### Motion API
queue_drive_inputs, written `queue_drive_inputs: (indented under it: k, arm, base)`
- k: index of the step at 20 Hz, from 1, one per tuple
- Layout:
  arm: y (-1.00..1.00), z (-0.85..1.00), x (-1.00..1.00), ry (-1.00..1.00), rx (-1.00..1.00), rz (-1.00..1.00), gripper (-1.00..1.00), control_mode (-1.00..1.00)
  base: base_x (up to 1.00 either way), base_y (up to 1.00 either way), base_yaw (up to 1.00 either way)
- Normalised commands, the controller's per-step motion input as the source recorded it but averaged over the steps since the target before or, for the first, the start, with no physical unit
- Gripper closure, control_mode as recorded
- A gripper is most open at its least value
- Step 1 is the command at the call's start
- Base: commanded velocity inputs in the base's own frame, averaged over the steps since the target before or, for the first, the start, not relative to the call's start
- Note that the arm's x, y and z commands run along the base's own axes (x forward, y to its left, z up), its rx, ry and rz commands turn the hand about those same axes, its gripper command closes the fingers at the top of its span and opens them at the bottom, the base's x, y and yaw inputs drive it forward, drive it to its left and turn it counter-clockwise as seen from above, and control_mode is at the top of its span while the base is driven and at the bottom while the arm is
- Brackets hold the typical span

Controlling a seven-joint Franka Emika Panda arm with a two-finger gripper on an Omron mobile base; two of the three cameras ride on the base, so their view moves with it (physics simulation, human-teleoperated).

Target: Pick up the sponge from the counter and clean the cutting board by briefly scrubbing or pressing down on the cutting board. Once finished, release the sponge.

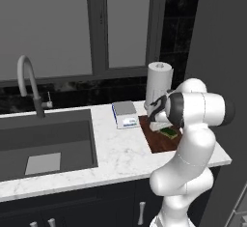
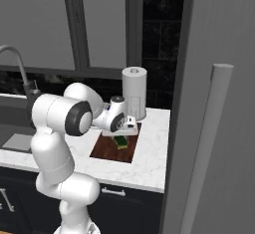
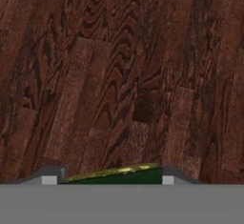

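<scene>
Marble counter (image 1: 120, 153) carries the board (image 1: 158, 141), wood grain close under the hand. Gripper (image 3: 108, 180) pinches the sponge (image 3: 119, 174) between both fingers, just over the board (contact itself cannot be told). Judged step: scrubbing. Press straight down, keep strokes short and inside the board's edges, then let go.

The white marble counter (image 1: 120, 156) carries the cutting board (image 1: 157, 141) near its right end. Relative to the board, a kitchen scale (image 1: 124, 114) lies just beside its left edge, a paper towel roll (image 1: 158, 83) stands behind it, and the sink basin (image 1: 46, 141) is sunk well to its left.
</scene>
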Motion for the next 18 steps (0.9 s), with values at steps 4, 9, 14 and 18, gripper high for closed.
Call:
queue_drive_inputs:
  k: [4,9,14,18]
  arm:
    - [0.0,-0.23,-0.52,0.11,0.0,0.01,1.0,-1.0]
    - [0.0,-0.27,-0.77,0.11,0.0,0.0,1.0,-1.0]
    - [0.0,-0.28,-0.73,0.12,0.0,0.0,1.0,-1.0]
    - [-0.01,-0.27,-0.68,0.1,0.0,0.0,1.0,-1.0]
  base:
    - [0.0,0.0,0.0]
    - [0.0,0.0,0.0]
    - [0.0,0.0,0.0]
    - [0.0,0.0,0.0]
